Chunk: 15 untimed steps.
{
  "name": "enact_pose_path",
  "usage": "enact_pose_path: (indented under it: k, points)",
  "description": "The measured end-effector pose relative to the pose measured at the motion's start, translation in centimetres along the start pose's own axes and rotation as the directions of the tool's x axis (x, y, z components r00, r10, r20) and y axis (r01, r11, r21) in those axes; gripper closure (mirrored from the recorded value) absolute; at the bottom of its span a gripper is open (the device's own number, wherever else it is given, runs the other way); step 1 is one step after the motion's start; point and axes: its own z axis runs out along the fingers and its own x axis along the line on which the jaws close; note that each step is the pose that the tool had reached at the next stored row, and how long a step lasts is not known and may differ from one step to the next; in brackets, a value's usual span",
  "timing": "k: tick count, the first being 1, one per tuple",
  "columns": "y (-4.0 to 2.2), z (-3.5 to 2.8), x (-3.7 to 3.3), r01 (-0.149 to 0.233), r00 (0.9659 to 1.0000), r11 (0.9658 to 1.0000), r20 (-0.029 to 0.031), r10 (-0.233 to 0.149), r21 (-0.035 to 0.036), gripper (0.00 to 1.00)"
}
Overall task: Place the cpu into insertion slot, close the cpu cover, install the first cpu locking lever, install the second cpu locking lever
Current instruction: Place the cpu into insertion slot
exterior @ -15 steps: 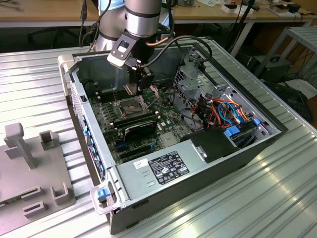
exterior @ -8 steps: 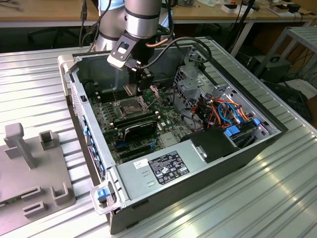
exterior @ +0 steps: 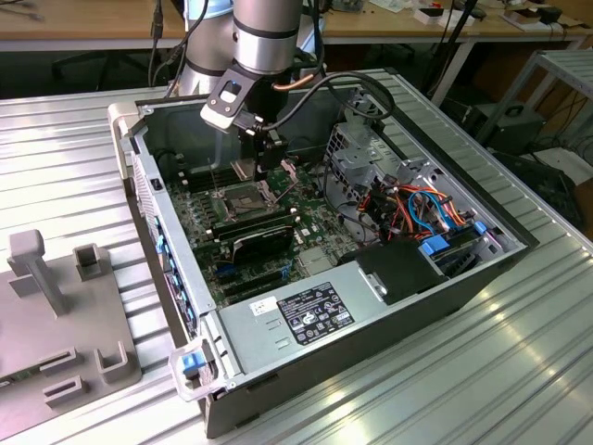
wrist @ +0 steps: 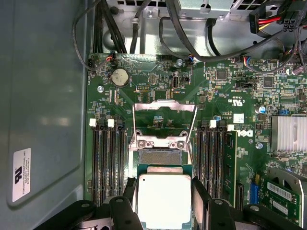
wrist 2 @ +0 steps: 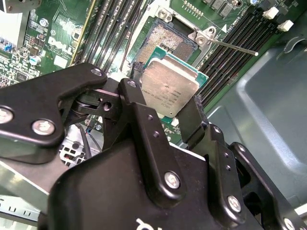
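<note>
In both wrist views my gripper [wrist 2: 163,98] [wrist: 163,191] is shut on the cpu [wrist 2: 169,92] [wrist: 162,200], a flat silver-grey square pinched at two opposite edges by the black fingers [wrist 2: 139,108]. The cpu hangs just short of the insertion slot [wrist: 160,156] [wrist 2: 165,40], whose gold-brown pin field lies bare. The cpu cover [wrist: 165,106], a thin metal frame, stands swung open on the far side of the slot. A thin locking lever [wrist 2: 232,47] sticks out, raised, beside the slot. In the exterior view the gripper [exterior: 262,162] hovers over the slot [exterior: 243,197] inside the open computer case.
Long black memory slots [wrist: 108,158] flank the socket on both sides. A black-finned card [exterior: 262,243], a power supply [exterior: 320,311], a drive cage and coloured cables [exterior: 422,209] crowd the case. A grey fixture [exterior: 65,306] stands on the table at the exterior view's left.
</note>
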Motion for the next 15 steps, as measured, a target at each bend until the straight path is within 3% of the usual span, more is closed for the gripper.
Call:
enact_pose_path:
  k: [8,11,15]
  points:
    - [-0.01,0.16,0.00,0.000,1.0000,1.0000,-0.0001,0.000,-0.0001,0.45]
    - [-0.03,0.62,0.02,0.000,1.0000,1.0000,-0.0001,0.000,0.0000,0.45]
    - [-0.08,1.87,0.05,0.000,1.0000,1.0000,0.0000,0.000,0.0000,0.45]
